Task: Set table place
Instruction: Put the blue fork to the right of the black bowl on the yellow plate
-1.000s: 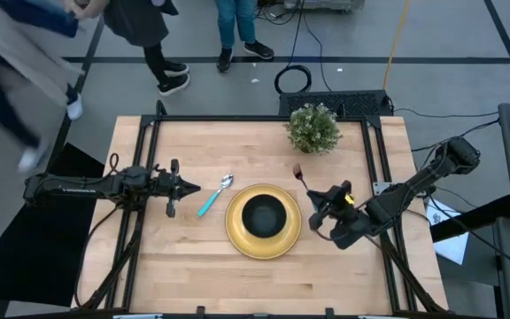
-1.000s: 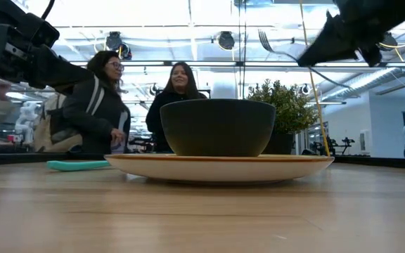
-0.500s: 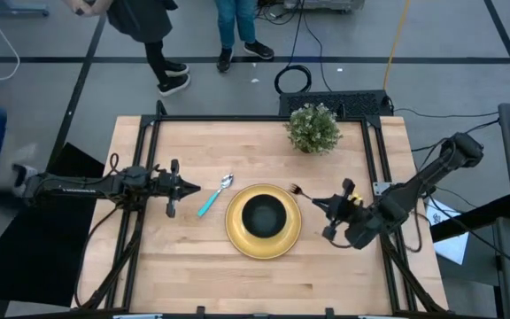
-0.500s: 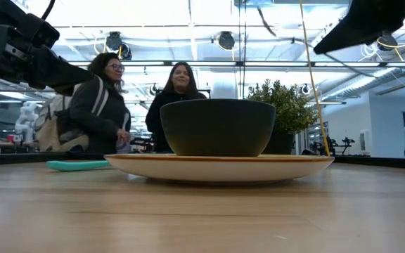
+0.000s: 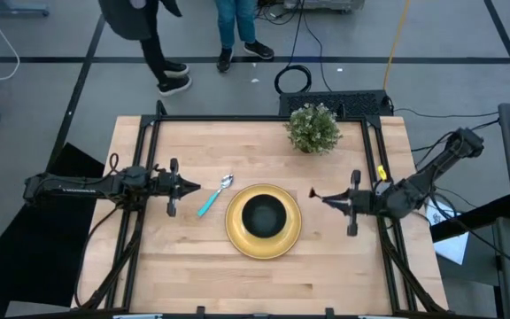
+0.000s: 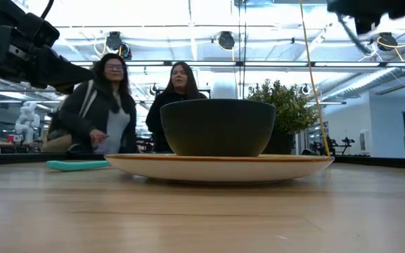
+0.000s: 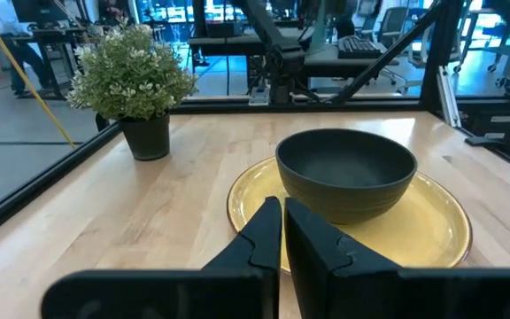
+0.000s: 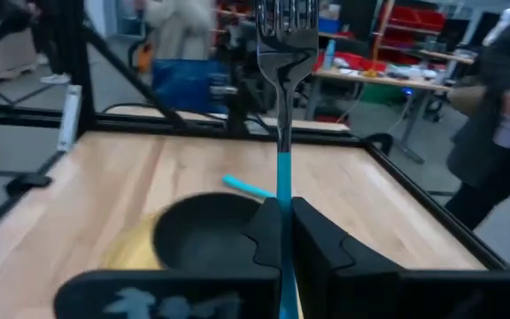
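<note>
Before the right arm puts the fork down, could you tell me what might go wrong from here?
The right gripper pinches the fork partway along its handle, so the fork could pivot or slip. It points toward the yellow plate and black bowl; lowering too close might strike the rim. The left gripper waits, closed, near the spoon and could nudge it.

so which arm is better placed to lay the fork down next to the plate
Right. The right gripper already grips the fork, just right of the plate. The left gripper is shut and empty, across the plate by the spoon.
</note>
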